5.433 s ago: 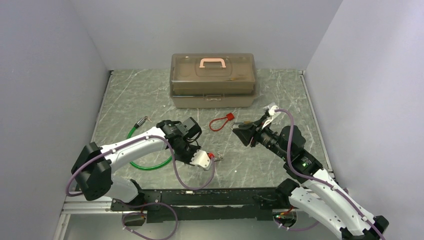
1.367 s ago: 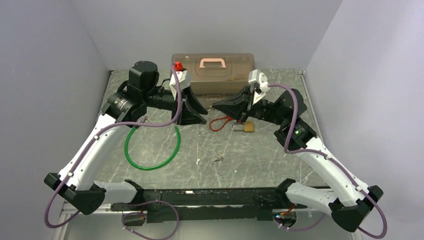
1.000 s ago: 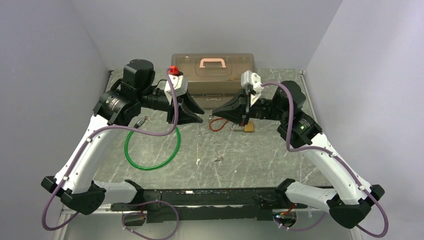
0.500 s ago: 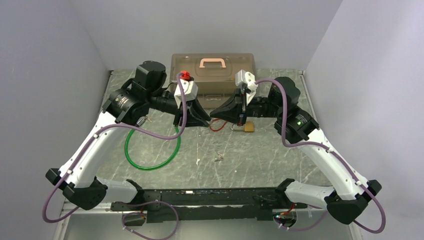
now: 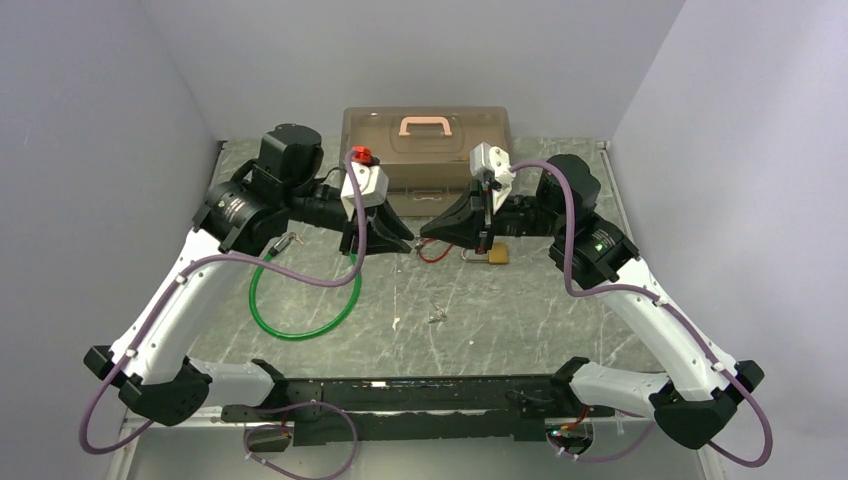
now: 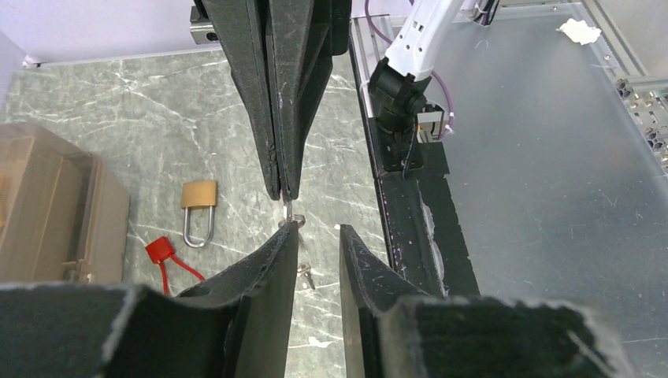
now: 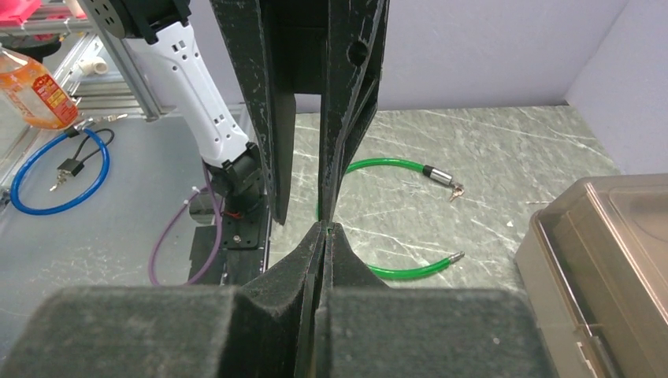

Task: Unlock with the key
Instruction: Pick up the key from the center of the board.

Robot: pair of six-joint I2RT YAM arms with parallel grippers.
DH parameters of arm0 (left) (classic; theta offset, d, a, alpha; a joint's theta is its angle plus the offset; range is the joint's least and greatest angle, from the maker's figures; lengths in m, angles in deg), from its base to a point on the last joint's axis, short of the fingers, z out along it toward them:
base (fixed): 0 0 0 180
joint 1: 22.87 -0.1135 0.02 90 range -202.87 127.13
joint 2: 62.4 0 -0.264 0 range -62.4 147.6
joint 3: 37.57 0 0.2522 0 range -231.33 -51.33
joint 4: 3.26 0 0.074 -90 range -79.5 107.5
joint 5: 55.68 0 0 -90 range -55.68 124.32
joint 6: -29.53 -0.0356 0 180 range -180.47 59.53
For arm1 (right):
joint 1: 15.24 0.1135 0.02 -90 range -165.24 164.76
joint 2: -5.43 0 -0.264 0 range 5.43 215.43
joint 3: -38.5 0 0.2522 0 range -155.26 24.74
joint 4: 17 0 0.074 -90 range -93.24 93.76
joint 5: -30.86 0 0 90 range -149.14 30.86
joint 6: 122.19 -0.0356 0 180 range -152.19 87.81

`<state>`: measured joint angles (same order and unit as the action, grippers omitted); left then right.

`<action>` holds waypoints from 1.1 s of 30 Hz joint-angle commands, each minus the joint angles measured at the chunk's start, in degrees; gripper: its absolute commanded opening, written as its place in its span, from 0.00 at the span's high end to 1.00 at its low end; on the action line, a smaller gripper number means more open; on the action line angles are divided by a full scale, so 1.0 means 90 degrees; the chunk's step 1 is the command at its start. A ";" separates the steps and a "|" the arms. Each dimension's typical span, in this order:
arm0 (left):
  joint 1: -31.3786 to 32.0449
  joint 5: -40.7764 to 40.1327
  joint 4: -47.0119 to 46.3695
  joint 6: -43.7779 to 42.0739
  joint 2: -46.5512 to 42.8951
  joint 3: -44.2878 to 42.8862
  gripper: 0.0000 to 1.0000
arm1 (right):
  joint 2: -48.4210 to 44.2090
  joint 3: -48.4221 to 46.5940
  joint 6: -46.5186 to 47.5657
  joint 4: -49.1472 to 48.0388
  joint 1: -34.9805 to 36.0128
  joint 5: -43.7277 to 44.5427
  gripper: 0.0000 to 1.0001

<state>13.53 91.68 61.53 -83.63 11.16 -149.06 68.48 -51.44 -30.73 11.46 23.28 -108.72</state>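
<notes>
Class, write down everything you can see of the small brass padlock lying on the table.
The padlock is small: a squarish brass-coloured body and a silver U-shaped shackle, both legs apparently seated in the body, so it looks locked. It lies flat on the grey-green marbled table, near the front of the brown toolbox but apart from it, with the red tag close beside its shackle, seemingly not touching. Only the table touches it; its keyhole is not visible.
</notes>
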 commanded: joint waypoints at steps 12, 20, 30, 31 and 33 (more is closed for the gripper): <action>-0.0180 0.0102 -0.0490 0.0204 -0.0043 -0.0027 0.66 | 0.0016 -0.0314 0.0018 -0.0193 0.0216 -0.0132 1.00; -0.0115 0.0412 -0.0386 0.0187 -0.0011 0.0095 0.72 | 0.0021 -0.0334 0.0054 -0.0263 0.0276 0.0000 1.00; -0.0099 0.0597 -0.0415 0.0249 -0.0032 0.0102 0.92 | 0.0045 -0.0320 0.0068 -0.0281 0.0288 0.0033 1.00; -0.0091 0.0624 -0.0414 0.0249 -0.0027 0.0093 0.96 | 0.0053 -0.0315 0.0072 -0.0273 0.0290 0.0039 1.00; -0.0091 0.0682 -0.0418 0.0249 -0.0030 0.0088 1.00 | 0.0040 -0.0307 0.0082 -0.0273 0.0291 0.0063 1.00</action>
<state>12.44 94.68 58.84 -81.62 11.66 -147.44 69.00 -52.12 -30.67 11.68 25.57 -108.55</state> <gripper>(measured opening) 0.020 0.008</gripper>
